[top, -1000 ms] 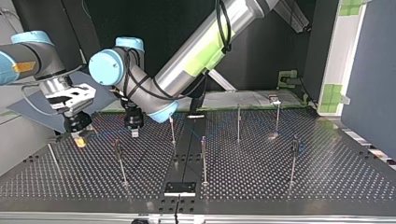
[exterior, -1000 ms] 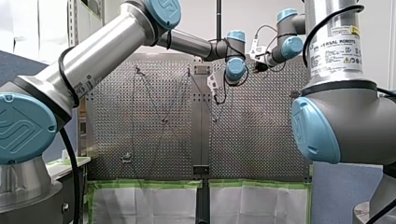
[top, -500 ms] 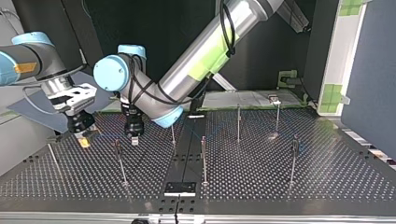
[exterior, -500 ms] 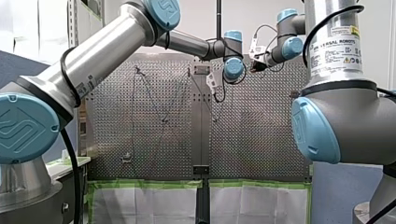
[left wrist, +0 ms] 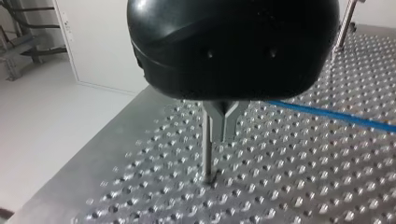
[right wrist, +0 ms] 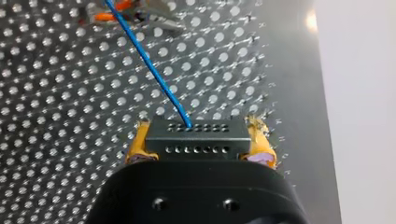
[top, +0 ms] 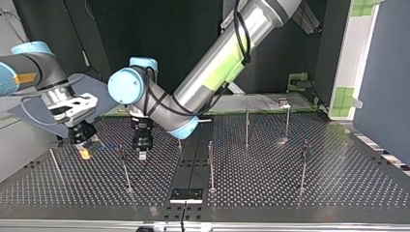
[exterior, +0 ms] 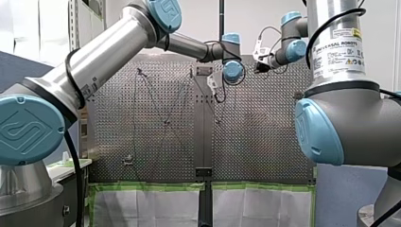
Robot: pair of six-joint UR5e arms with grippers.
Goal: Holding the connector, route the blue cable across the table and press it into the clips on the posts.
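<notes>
Yellow-padded right claw point(right wrist: 198, 130) clamps the boxy black connector point(right wrist: 195, 142); metal-fingered left claw point(left wrist: 222, 128) pinched together

Robotics lab, two silver-and-blue industrial arms point(exterior: 104, 52) mounted at a perforated metal bench point(top: 338, 183), slim posts point(top: 246, 126) standing in its holes, green tape point(exterior: 146, 187) edging white sheets point(exterior: 146, 208), dark enclosure panels point(top: 169, 38) behind, plain white wall point(left wrist: 93, 46).

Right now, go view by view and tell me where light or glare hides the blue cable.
Right wrist view: evenly lit, blue cable plain against the table, one glare spot well off it. Left wrist view: cable clear, beside my left gripper's dark body. Top view: dim, cable barely a faint line. Front view: only thin dark threads, no blue readable.
</notes>
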